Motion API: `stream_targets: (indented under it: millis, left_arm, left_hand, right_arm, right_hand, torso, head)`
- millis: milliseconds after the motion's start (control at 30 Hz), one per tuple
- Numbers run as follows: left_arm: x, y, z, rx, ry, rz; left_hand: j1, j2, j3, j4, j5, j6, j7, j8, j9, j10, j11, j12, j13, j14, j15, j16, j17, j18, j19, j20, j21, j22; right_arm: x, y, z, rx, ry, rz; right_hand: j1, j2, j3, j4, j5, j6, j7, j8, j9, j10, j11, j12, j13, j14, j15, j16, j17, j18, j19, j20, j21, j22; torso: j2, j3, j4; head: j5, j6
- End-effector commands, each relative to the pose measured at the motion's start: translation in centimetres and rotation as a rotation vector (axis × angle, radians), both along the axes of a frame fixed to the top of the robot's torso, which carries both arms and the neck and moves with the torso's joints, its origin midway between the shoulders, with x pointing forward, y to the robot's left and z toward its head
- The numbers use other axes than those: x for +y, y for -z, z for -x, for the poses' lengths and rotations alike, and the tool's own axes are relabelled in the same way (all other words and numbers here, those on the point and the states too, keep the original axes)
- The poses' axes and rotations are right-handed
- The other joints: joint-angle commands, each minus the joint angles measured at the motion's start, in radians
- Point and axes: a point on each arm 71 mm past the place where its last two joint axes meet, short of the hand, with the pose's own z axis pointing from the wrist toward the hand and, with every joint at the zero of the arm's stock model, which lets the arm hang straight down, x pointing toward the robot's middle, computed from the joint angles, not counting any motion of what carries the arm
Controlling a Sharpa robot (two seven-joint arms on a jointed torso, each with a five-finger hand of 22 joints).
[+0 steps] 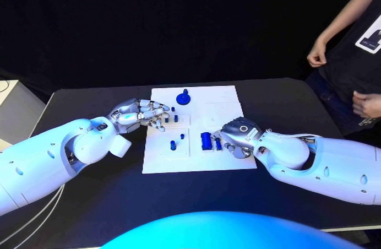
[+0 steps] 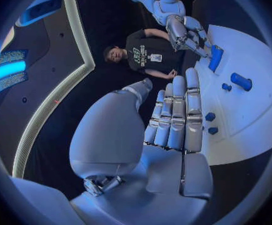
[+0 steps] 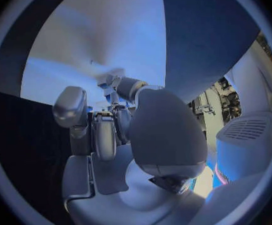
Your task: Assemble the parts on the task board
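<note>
The white task board (image 1: 226, 103) lies mid-table. A blue knobbed part (image 1: 183, 98) stands near its far edge. Two small blue pegs (image 1: 173, 145) stand in its near left section, and a tall blue block (image 1: 206, 140) stands beside them. My left hand (image 1: 141, 114) hovers over the board's left edge by several short pegs (image 2: 210, 117); its fingers (image 2: 176, 112) are stretched out and hold nothing. My right hand (image 1: 238, 134) hovers over the board's near right, fingers (image 3: 105, 130) curled down near the blue block (image 2: 215, 58). Whether they grip anything is hidden.
Black table (image 1: 278, 100) surrounds the board on all sides. A person (image 1: 353, 50) stands past the table's far right corner, touching nothing. A white box (image 1: 12, 108) sits off the table's left edge.
</note>
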Motion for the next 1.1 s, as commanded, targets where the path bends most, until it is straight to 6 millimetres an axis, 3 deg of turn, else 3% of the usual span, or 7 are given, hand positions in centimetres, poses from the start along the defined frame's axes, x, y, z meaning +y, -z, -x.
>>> stream_targets:
  millis: [33, 333, 467, 533, 700, 967, 1100]
  left_arm:
    - [-0.2, 0.0, 0.1, -0.002, 0.022, 0.010]
    - [-0.3, 0.0, 0.1, 0.000, 0.026, 0.010]
    - [-0.3, 0.0, 0.1, 0.001, 0.027, 0.010]
    - [-0.3, 0.0, 0.1, 0.001, 0.027, 0.010]
    - [-0.3, 0.0, 0.2, 0.001, 0.028, 0.010]
    - [-0.4, 0.0, 0.2, 0.000, 0.029, 0.008]
    - [-0.4, 0.0, 0.2, -0.001, 0.029, 0.009]
  left_hand:
    - [-0.002, 0.007, -0.001, 0.005, 0.000, -0.004, 0.000, -0.004, 0.001, -0.009, 0.001, 0.007, 0.001, -0.008, 0.002, 0.004, 0.001, -0.002, -0.008, 0.002, 0.005, 0.001]
    - [-0.001, 0.007, -0.001, 0.005, 0.000, -0.004, -0.001, -0.004, 0.001, -0.010, 0.001, 0.008, 0.002, -0.009, 0.002, 0.005, 0.002, -0.002, -0.010, 0.002, 0.006, 0.002]
    - [-0.001, 0.007, -0.001, 0.005, 0.000, -0.005, -0.001, -0.004, 0.001, -0.010, 0.001, 0.008, 0.002, -0.010, 0.002, 0.005, 0.002, -0.002, -0.010, 0.002, 0.006, 0.002]
    - [-0.001, 0.007, -0.001, 0.005, 0.000, -0.005, -0.001, -0.004, 0.001, -0.010, 0.001, 0.008, 0.002, -0.010, 0.002, 0.005, 0.002, -0.002, -0.010, 0.002, 0.006, 0.002]
    - [-0.001, 0.007, -0.001, 0.005, 0.000, -0.005, -0.001, -0.004, 0.001, -0.010, 0.001, 0.008, 0.002, -0.010, 0.002, 0.005, 0.002, -0.002, -0.010, 0.002, 0.006, 0.002]
    - [0.000, 0.007, -0.001, 0.005, 0.000, -0.005, -0.001, -0.004, 0.001, -0.011, 0.001, 0.008, 0.002, -0.011, 0.002, 0.004, 0.002, -0.002, -0.012, 0.003, 0.006, 0.003]
    - [0.000, 0.007, -0.001, 0.005, 0.000, -0.005, -0.001, -0.004, 0.001, -0.011, 0.001, 0.008, 0.002, -0.011, 0.002, 0.004, 0.002, -0.002, -0.012, 0.003, 0.006, 0.003]
  right_arm:
    - [-0.1, -1.1, 0.1, -0.060, 0.001, -0.132]
    - [-1.1, -1.9, 0.1, -0.066, 0.051, -0.261]
    - [-2.0, -2.1, -0.2, -0.040, 0.117, -0.296]
    - [-2.9, -2.2, -0.6, 0.000, 0.180, -0.313]
    - [-3.9, -2.0, -1.0, 0.086, 0.274, -0.320]
    - [-4.3, -1.3, -1.1, 0.217, 0.390, -0.338]
    - [-4.3, -1.0, -1.1, 0.240, 0.428, -0.343]
  right_hand:
    - [-0.002, -0.006, 0.011, -0.007, -0.006, 0.010, 0.009, 0.008, 0.000, -0.004, 0.002, -0.004, 0.075, 0.075, -0.002, -0.004, 0.182, 0.010, 0.004, -0.006, 0.002, 0.127]
    - [-0.016, -0.006, 0.034, -0.007, -0.003, 0.059, 0.021, 0.044, 0.005, 0.005, 0.012, 0.005, 0.076, 0.079, 0.004, 0.003, 0.188, 0.007, 0.009, -0.002, 0.024, 0.131]
    - [-0.051, 0.004, 0.027, 0.019, -0.005, 0.122, 0.049, 0.113, 0.025, 0.015, 0.047, 0.016, 0.080, 0.085, 0.028, 0.013, 0.199, 0.000, 0.016, 0.015, 0.051, 0.135]
    - [-0.068, 0.010, 0.012, 0.040, -0.004, 0.151, 0.055, 0.186, 0.056, 0.017, 0.051, 0.018, 0.080, 0.087, 0.032, 0.017, 0.203, 0.000, 0.021, 0.022, 0.062, 0.136]
    - [-0.104, 0.012, -0.009, 0.084, -0.020, 0.160, 0.032, 0.291, 0.100, 0.016, 0.032, 0.017, 0.075, 0.087, 0.030, 0.013, 0.199, 0.001, 0.025, 0.025, 0.057, 0.133]
    - [-0.166, -0.008, -0.087, 0.197, -0.028, 0.155, -0.017, 0.461, 0.176, 0.060, -0.010, 0.062, 0.115, 0.090, -0.003, 0.015, 0.202, -0.009, 0.051, -0.001, 0.132, 0.145]
    - [-0.162, -0.011, -0.133, 0.223, -0.029, 0.153, -0.027, 0.509, 0.200, 0.086, -0.019, 0.097, 0.148, 0.093, -0.010, 0.026, 0.214, -0.015, 0.059, -0.009, 0.170, 0.154]
  torso:
    - [0.000, 0.0003, -0.0004]
    - [0.000, -0.0001, -0.0008]
    - [0.000, -0.0002, -0.0004]
    - [-0.001, -0.0007, -0.0009]
    - [0.000, -0.0009, -0.0012]
    - [0.000, 0.0000, -0.0008]
    - [0.000, -0.0001, -0.0006]
  head:
    - [-0.001, 0.000]
    - [-0.004, 0.000]
    - [-0.006, 0.000]
    - [-0.006, 0.000]
    - [-0.008, 0.000]
    - [-0.009, 0.000]
    - [-0.011, 0.000]
